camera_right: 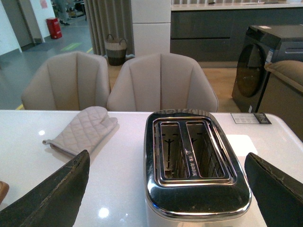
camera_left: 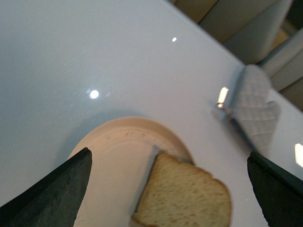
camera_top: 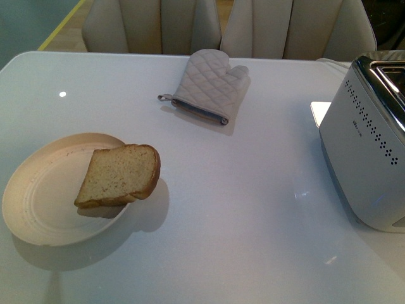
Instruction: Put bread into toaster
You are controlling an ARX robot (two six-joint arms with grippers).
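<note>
Bread on plate, framed by spread left end effector, right end effector spread, facing toaster

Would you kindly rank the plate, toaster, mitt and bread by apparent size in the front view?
1. The plate and toaster: alike, toaster cropped by the frame.
2. The mitt and bread: alike, mitt farther away.

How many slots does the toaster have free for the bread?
2. Both run side by side in the toaster's chrome top: one slot nearer the oven mitt, the other slot beyond it. Both look empty.
</note>
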